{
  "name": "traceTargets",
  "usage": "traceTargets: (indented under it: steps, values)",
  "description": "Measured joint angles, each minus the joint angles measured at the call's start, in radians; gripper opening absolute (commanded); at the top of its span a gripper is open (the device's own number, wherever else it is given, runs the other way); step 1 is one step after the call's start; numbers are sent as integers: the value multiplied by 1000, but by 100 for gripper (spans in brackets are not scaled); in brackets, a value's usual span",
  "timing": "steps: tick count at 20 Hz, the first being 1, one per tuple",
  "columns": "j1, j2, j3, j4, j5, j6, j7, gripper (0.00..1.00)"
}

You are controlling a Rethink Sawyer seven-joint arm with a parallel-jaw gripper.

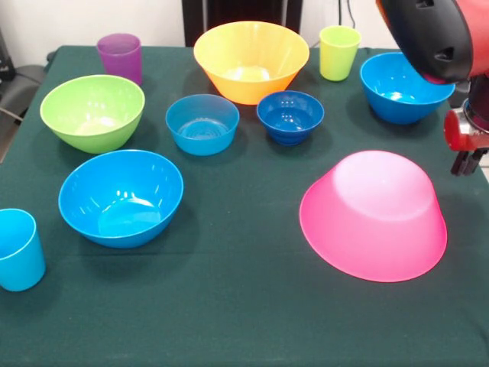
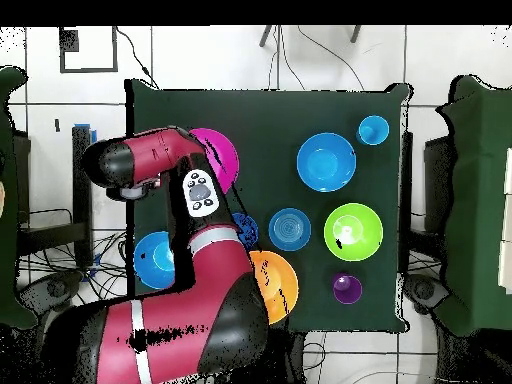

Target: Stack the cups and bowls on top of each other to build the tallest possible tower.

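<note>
The big pink bowl (image 1: 372,215) (image 2: 222,150) lies upside down at the front right. My gripper (image 1: 464,162) hangs just beyond the pink bowl's right rim, apart from it. The big orange bowl (image 1: 250,60) (image 2: 280,285) stands upright at the back, with the small dark-blue bowl (image 1: 289,116) and the small light-blue bowl (image 1: 202,124) (image 2: 289,229) before it. The purple cup (image 1: 120,55), yellow-green cup (image 1: 338,52) and light-blue cup (image 1: 17,250) stand singly. No tower shows: nothing rests on anything else.
A green bowl (image 1: 92,112) and a blue bowl (image 1: 121,196) stand on the left, and another blue bowl (image 1: 403,88) at the back right under the arm (image 2: 190,290). The dark green tablecloth (image 1: 244,306) is bare along the front.
</note>
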Motion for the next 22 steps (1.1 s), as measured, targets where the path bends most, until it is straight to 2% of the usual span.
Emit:
traceTargets:
  steps: [22]
  values:
    - [-10, 21, -7, -40, 0, 0, 0, 0]
